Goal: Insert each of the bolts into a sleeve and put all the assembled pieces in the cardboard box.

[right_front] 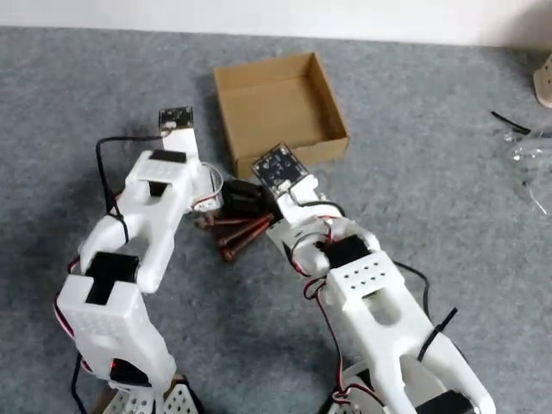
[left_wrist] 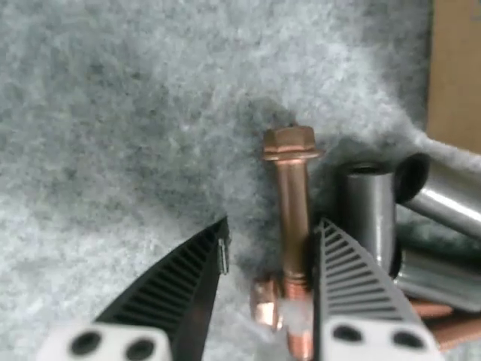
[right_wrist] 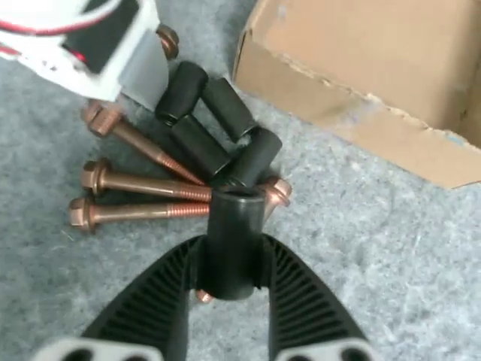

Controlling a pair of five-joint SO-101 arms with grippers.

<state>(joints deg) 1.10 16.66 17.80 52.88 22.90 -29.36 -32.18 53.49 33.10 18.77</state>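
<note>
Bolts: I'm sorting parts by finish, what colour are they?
The bolts are copper-coloured, clearest in the right wrist view.

High cam is fixed up above, on the base side of the two white plastic arms (right_front: 371, 302), tilted down over the grey felt-covered table (right_front: 448, 216). So the open brown cardboard box (right_front: 280, 65) lands upper centre and the bases run off the bottom edge. Both wrist cams sit right behind their fingers, aimed down at the felt. The one over the left gripper (left_wrist: 272, 229) is super close, the one over the right gripper (right_wrist: 233, 244) a touch farther back. All three share the heap of copper-coloured hex-head bolts (right_front: 235, 235) and dark cylindrical metal sleeves (right_wrist: 199, 147), plus a bit of box.
</note>
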